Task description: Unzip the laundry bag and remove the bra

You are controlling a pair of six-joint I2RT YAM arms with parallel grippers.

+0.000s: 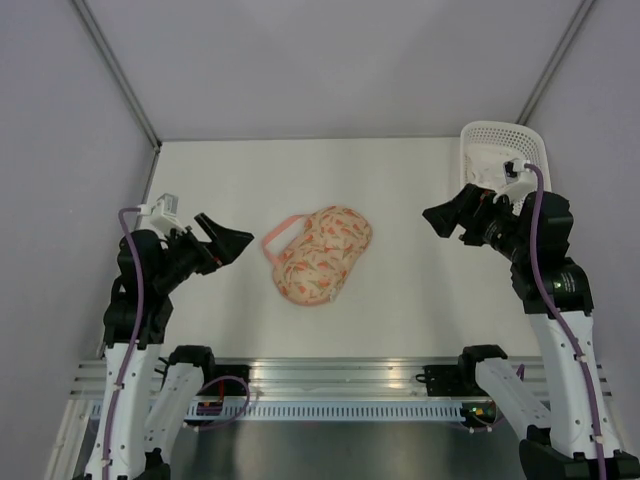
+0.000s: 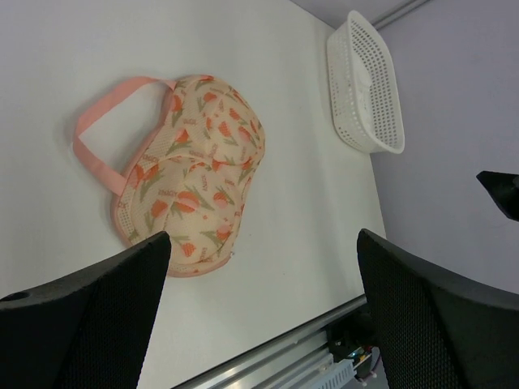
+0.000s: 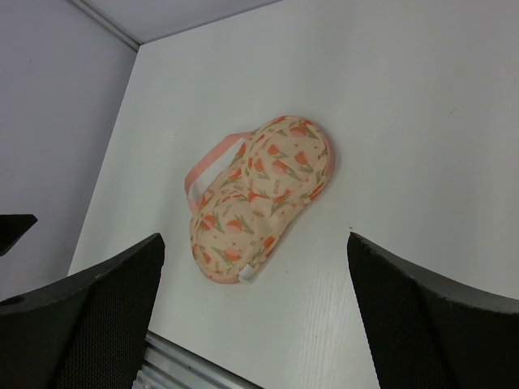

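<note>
Right now the laundry bag (image 1: 322, 254) lies flat on the white counter (image 1: 400, 310), a little left of the middle in the top view. It is touched by nothing. Its salmon-pink loop strap (image 1: 279, 237) sticks out toward 10 o'clock, and the rounded body runs from about 1 o'clock down to 7 o'clock. In the right wrist view I can see a small white tab (image 3: 247, 275) at the bag's nearer end. I cannot tell from these views how far the zipper is drawn.

My left arm (image 1: 150, 270) holds the left jaws at the bag's 9 o'clock, well apart from it and pointing toward it. The left wrist view shows both black fingers (image 2: 89, 316) spread wide, with nothing between them.

My right arm (image 1: 545, 250) holds the right jaws at the bag's 2 o'clock, also well clear. Its fingers (image 3: 438, 316) stand just as far apart and carry nothing.

A white lattice basket (image 1: 535, 140) sits at the counter's far corner, toward 1 o'clock, just behind the right arm's wrist.
</note>
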